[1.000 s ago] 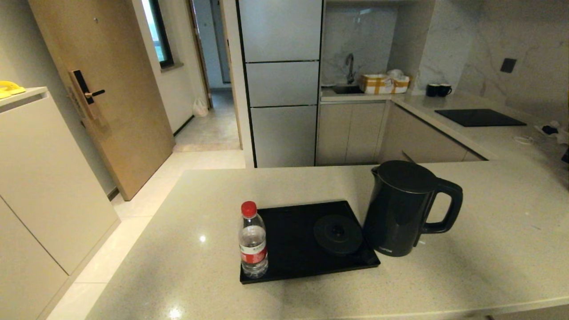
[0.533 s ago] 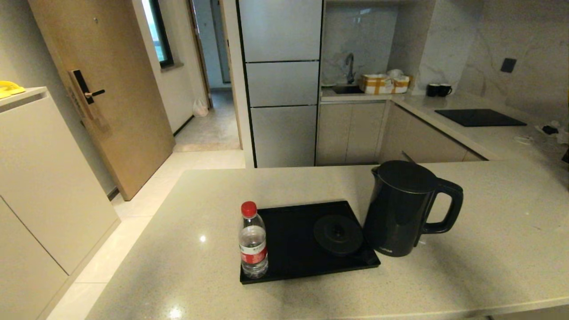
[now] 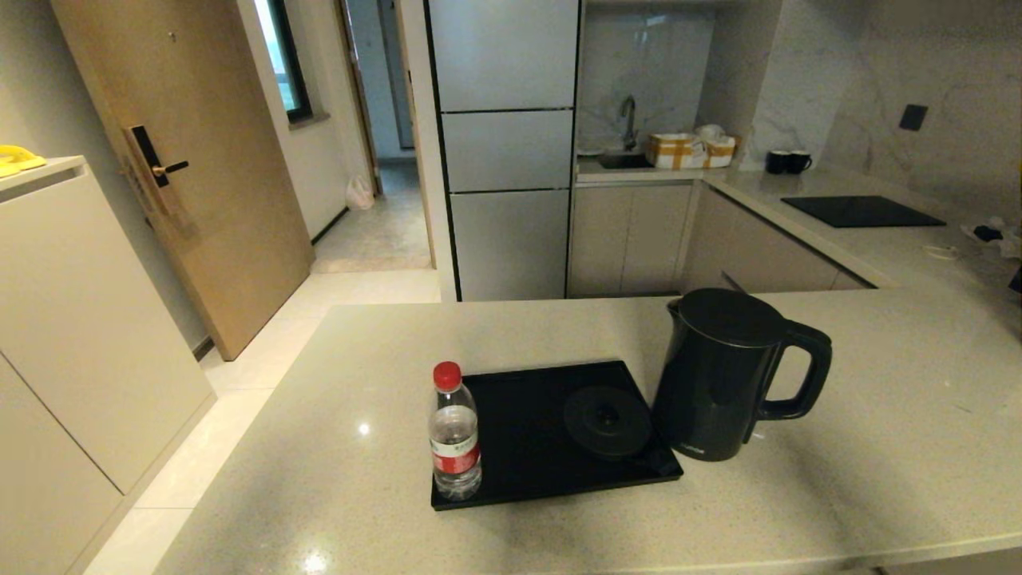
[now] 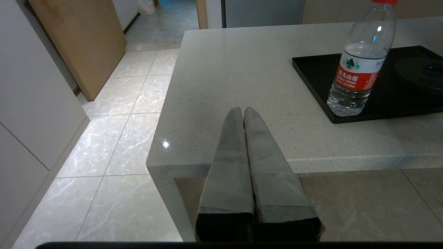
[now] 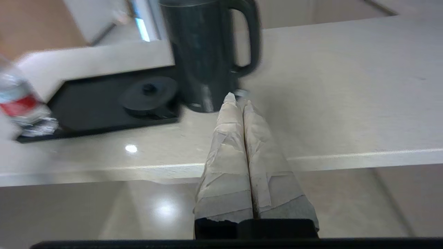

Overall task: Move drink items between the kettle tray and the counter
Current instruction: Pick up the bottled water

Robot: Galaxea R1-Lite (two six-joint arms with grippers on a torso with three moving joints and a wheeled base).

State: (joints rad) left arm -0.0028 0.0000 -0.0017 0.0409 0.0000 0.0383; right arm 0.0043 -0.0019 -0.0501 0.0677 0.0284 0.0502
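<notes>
The dark glossy kettle (image 3: 722, 375) stands upright on the beige counter (image 3: 878, 447), just right of the black tray (image 3: 519, 447), handle pointing right. The round base disc (image 3: 607, 419) on the tray is bare. A clear water bottle (image 3: 453, 435) with a red cap stands on the tray's near left corner. Neither gripper shows in the head view. My left gripper (image 4: 243, 110) is shut and empty at the counter's near edge, left of the bottle (image 4: 361, 62). My right gripper (image 5: 238, 100) is shut and empty, pointing at the kettle (image 5: 204, 52) from the near edge.
Two black mugs (image 3: 786, 162) and a black cooktop (image 3: 862, 211) sit on the far grey worktop. A sink with boxes (image 3: 691, 149) lies beyond. The counter's left end drops to the tiled floor (image 4: 114, 145).
In the head view the kettle, bottle and tray stand where they were; nothing has visibly moved.
</notes>
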